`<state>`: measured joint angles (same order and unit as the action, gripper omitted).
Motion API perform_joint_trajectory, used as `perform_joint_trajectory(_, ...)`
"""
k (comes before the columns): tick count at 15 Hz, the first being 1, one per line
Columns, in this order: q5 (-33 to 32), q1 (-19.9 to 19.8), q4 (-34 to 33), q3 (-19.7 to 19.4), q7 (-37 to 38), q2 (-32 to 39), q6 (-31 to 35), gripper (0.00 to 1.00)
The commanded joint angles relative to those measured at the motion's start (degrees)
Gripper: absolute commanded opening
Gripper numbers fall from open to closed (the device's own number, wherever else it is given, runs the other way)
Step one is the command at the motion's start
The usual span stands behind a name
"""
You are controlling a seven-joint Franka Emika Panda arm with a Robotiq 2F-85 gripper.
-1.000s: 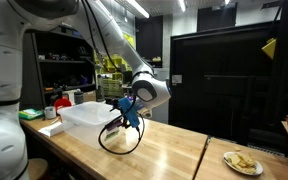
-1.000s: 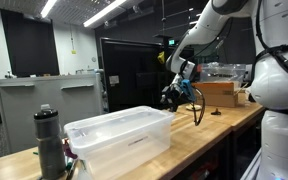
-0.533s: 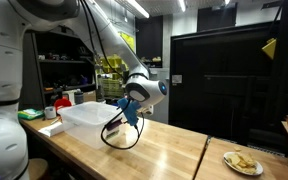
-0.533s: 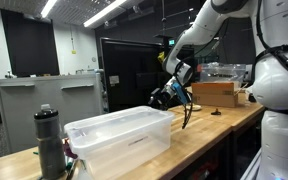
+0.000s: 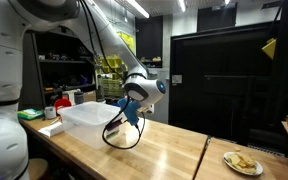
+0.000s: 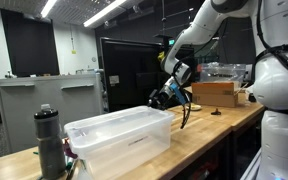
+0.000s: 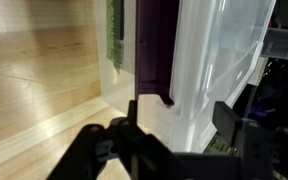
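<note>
**Gripper at the corner of the clear bin**

The gripper [image 5: 122,114] hovers just beside the clear plastic bin [image 5: 84,117], at the bin's end farthest from the dark bottle [image 6: 47,140]. In the wrist view its fingers [image 7: 102,150] stand apart, with a dark purple item rising in the gap (contact cannot be told). The bin sits on the wooden desk [image 5: 169,150]. A black cable [image 5: 119,138] hangs in a loop below the gripper, beside the bin. A plate [image 5: 242,162] lies well apart from the bin.
</note>
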<state>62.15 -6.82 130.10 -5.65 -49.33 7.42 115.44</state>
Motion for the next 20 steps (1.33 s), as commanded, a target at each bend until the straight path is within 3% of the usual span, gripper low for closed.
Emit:
perform_joint_trajectory(1, 0.85, 0.26, 0.47, 0.26, -0.57, -0.43, 1.61, 0.43)
perform_joint_trajectory(7, 0.97, 0.33, -0.01, 0.23, -0.42, -0.74, 2.23, 0.07)
perform_joint_trajectory(14, -0.79, 0.11, 1.49, -0.20, -0.65, -4.92, 2.06, 0.08)
perform_joint_trajectory(20, -11.01, 0.46, 5.46, -0.07, 2.40, -15.15, 2.64, 0.08)
